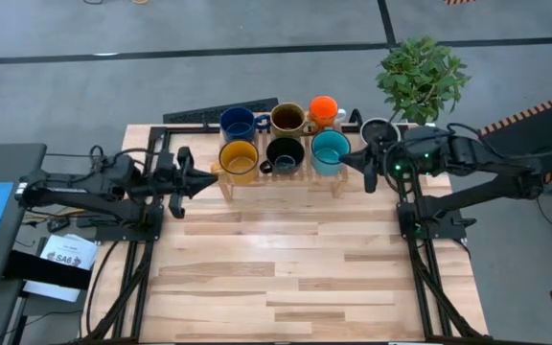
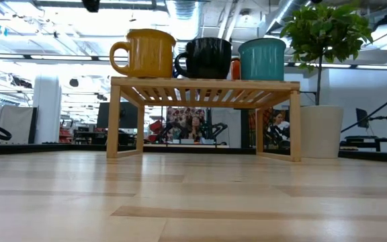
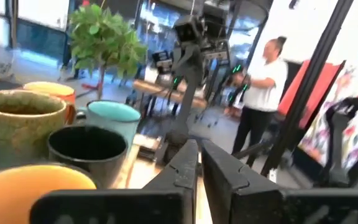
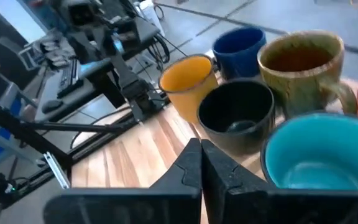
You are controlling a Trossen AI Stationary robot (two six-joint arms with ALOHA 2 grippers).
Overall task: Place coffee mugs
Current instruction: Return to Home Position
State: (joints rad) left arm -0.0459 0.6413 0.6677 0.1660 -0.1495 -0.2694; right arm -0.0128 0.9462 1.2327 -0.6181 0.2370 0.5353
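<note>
Coffee mugs: all six stand on the wooden shelf at the upper middle of the high view, none on the bare tabletop.
Front row: yellow mug, black mug, teal mug, left to right in the high view.
Back row: dark blue mug, brown mug, orange mug.
Left claw: mine, pressed together and empty, just beside the yellow mug at the shelf's left end.
Right claw: also pressed together and empty, just beside the teal mug at the shelf's right end, with the plant behind it.
Step in hand: I judge the placing is done; what remains is taking both arms to rest.
Next move: I should draw each claw straight away from the shelf, outward toward its own side of the frame. I would lift clear first, since a sideways sweep could nudge the end mugs.
Beyond the tabletop: a person stands well apart, in the left wrist view.
</note>
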